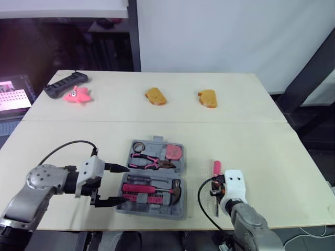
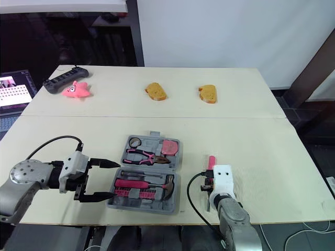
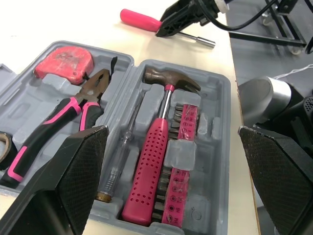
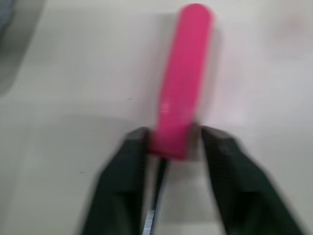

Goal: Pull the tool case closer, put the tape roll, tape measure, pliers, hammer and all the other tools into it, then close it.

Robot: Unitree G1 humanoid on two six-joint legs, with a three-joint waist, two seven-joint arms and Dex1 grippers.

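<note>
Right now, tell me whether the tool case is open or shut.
Open: the tool case lies spread flat, hammer and pliers showing in its trays.

Grey tool case (image 3: 217, 147); pink-handled hammer (image 3: 151, 166), pink-black pliers (image 3: 73, 105), pink tape measure (image 3: 63, 61); pink screwdriver (image 4: 183, 83); beige table (image 1: 261, 146).

Silver arms (image 1: 31, 191), black cables (image 1: 63, 146), white-cased left claw (image 1: 125, 184) with black fingers (image 1: 116, 168).
</note>
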